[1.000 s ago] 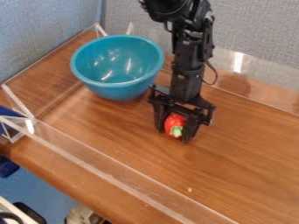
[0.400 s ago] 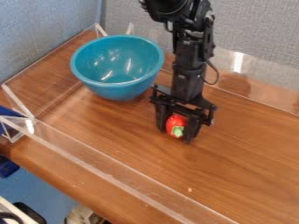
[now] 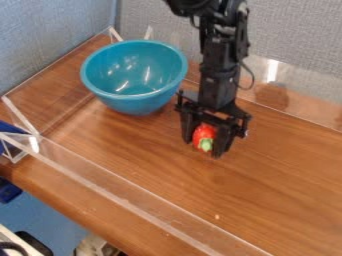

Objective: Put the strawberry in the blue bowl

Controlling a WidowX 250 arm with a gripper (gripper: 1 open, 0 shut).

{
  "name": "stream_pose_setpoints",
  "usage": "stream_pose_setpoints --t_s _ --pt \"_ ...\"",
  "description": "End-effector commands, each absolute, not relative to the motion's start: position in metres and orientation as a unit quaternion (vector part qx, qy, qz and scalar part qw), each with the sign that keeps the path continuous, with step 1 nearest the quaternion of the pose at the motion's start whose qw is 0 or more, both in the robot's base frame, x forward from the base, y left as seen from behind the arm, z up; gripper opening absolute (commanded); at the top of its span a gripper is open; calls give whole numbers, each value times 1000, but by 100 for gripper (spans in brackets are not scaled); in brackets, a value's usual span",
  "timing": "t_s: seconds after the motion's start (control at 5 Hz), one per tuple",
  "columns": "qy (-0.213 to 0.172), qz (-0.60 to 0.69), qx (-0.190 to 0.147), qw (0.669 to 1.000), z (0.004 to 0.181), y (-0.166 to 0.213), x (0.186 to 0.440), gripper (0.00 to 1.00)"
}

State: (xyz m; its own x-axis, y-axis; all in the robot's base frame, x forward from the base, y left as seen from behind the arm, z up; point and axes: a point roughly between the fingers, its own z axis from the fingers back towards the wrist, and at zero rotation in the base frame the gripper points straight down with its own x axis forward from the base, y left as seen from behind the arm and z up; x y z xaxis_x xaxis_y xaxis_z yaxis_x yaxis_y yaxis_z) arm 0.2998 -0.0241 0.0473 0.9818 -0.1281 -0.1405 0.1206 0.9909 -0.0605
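strawberry (image 3: 203, 135) in the hand (image 3: 210, 140), outside the bowl (image 3: 134, 78)

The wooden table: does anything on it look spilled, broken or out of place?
Nothing stands out. The glossy turquoise plastic bowl sits upright and looks undamaged, the small red toy strawberry is between the black gripper's fingers, and no spill shows on the brown wooden table.

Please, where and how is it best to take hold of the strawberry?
Best grip the rounded red body of the strawberry across its sides from above, probably; it is small, and the green cap points toward the camera, away from the pads. The gripper already has it between its fingers this way.
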Motion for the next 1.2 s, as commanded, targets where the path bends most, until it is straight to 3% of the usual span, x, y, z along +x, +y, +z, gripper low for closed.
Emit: stream_pose_setpoints --t_s 0.0,0.2,0.4,0.6,1.0 --pt "-1 -53 -20 998 106 -12 312 0" --pt "-40 -26 -14 999 151 13 311 0" --pt "-52 19 -8 998 176 55 316 0" --pt "-46 57 -1 997 179 94 324 0" --pt "-13 75 11 997 143 122 334 0"
